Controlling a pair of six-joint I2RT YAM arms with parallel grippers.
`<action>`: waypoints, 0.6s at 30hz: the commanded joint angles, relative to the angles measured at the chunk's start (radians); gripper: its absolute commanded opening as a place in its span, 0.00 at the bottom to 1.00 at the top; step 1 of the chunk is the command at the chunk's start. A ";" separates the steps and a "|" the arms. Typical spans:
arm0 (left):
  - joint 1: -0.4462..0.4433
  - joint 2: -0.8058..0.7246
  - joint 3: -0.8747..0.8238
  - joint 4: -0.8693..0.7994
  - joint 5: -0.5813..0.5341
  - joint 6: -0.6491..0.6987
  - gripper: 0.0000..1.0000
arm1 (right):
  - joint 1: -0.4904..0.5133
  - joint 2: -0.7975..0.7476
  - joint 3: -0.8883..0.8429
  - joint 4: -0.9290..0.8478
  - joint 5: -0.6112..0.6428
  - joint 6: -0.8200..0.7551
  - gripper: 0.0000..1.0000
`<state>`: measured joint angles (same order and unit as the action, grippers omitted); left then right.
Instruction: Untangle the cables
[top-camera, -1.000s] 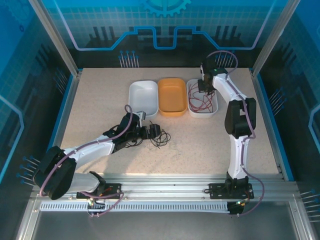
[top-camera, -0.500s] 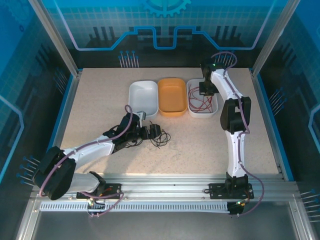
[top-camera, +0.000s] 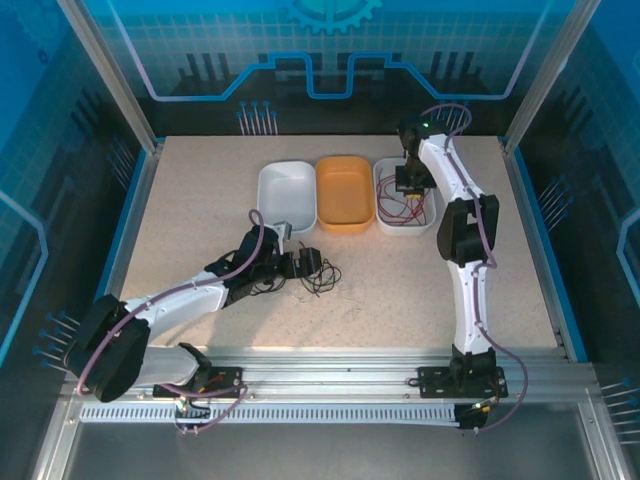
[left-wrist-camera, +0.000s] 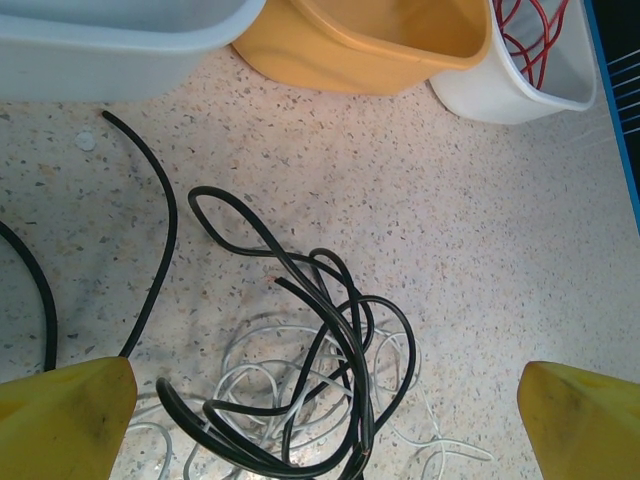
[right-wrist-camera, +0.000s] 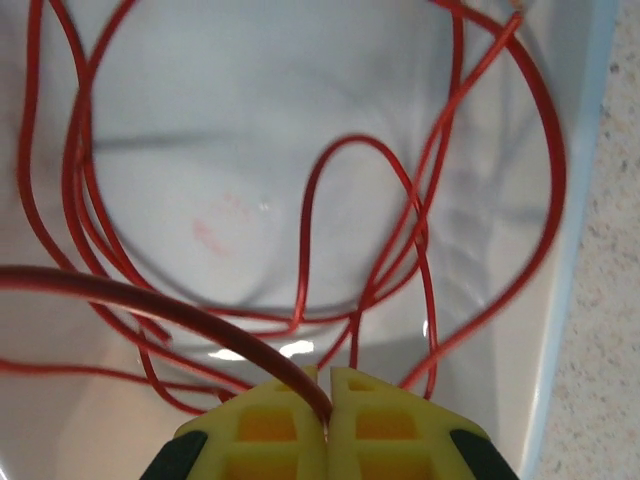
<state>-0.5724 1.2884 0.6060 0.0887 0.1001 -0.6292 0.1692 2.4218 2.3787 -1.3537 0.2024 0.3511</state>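
Sorting step, I'd judge: the right tool (right-wrist-camera: 327, 385) is pressed together on the red cable (right-wrist-camera: 347, 141) over the white bin (right-wrist-camera: 230, 120). The left tool (left-wrist-camera: 322, 425) hangs spread above the black-and-white tangle (left-wrist-camera: 330, 335) on the surface (left-wrist-camera: 480, 230) (next: release red, pinch one black loop).

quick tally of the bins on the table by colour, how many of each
white bins: 2 (left white bin, right white bin)
orange bin: 1
total: 3
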 joint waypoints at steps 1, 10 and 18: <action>-0.004 -0.021 -0.007 0.016 0.023 -0.004 0.99 | -0.039 0.108 0.104 -0.074 -0.059 -0.009 0.00; -0.008 -0.029 -0.011 0.011 0.019 -0.004 0.99 | -0.069 0.137 0.130 -0.048 -0.090 -0.036 0.03; -0.008 -0.057 -0.014 0.002 -0.007 -0.010 0.99 | -0.045 -0.062 -0.017 0.059 -0.135 -0.029 0.32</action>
<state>-0.5732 1.2682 0.6048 0.0925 0.1020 -0.6300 0.1127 2.4737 2.3867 -1.3285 0.1028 0.3252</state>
